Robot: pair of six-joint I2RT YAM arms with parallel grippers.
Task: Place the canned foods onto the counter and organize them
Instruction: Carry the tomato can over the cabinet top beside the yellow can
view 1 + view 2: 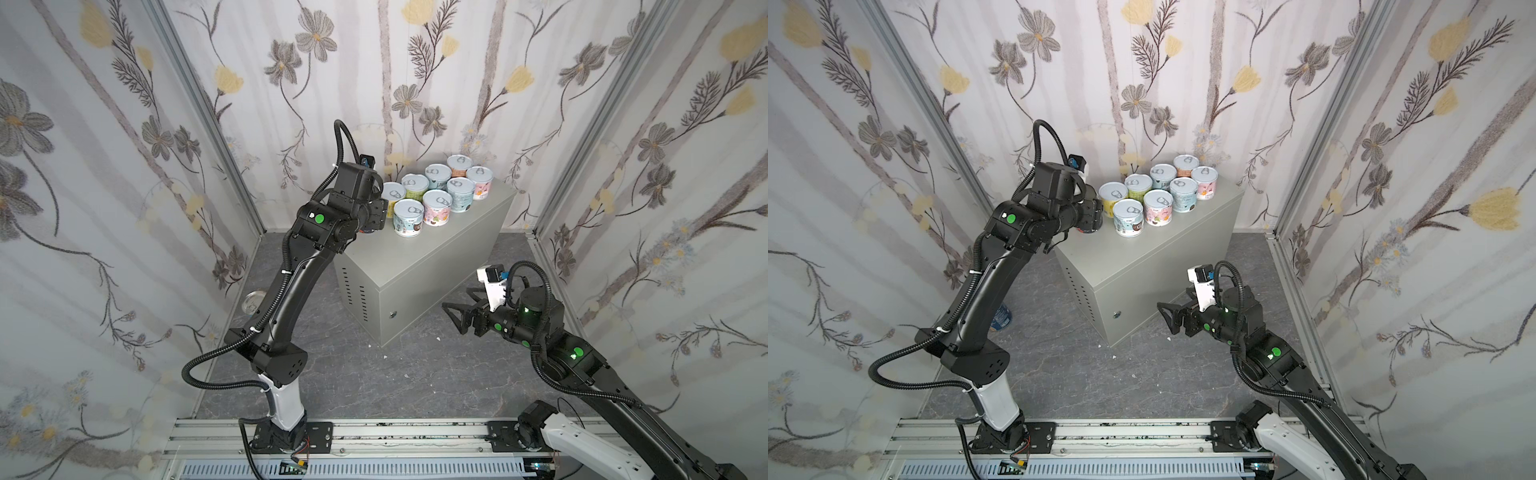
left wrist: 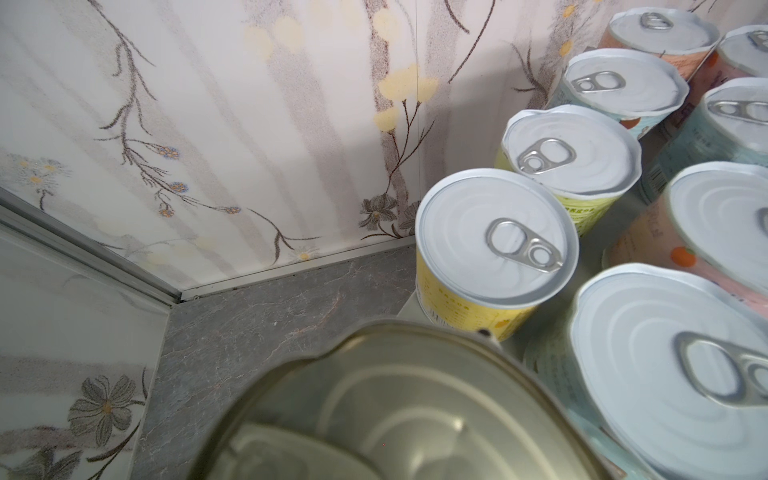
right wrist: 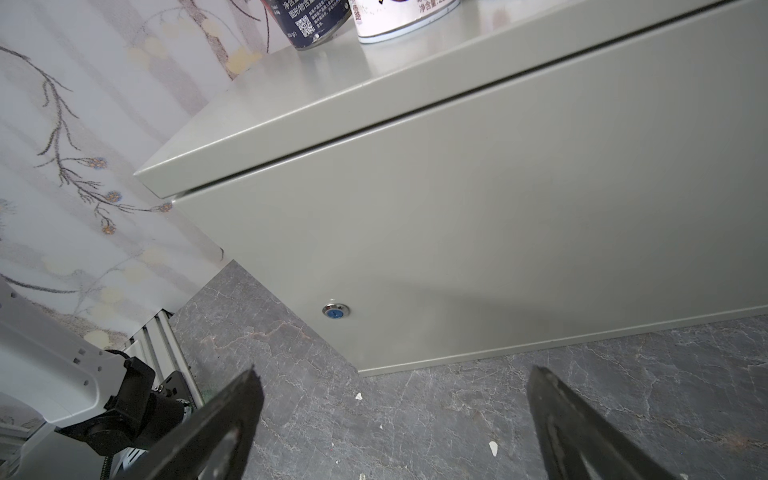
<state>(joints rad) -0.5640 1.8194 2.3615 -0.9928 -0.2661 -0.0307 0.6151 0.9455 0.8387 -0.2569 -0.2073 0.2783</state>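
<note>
left jaws: clenched on metal-lidded can [image 2: 395, 407], held at the edge of the surface [image 1: 415, 257] | right jaws: spread wide, nothing gripped, held low near the surface's lock [image 3: 336, 311] | eight white-lidded cans [image 1: 437, 201]: stood upright in two rows on the surface's far part
</note>
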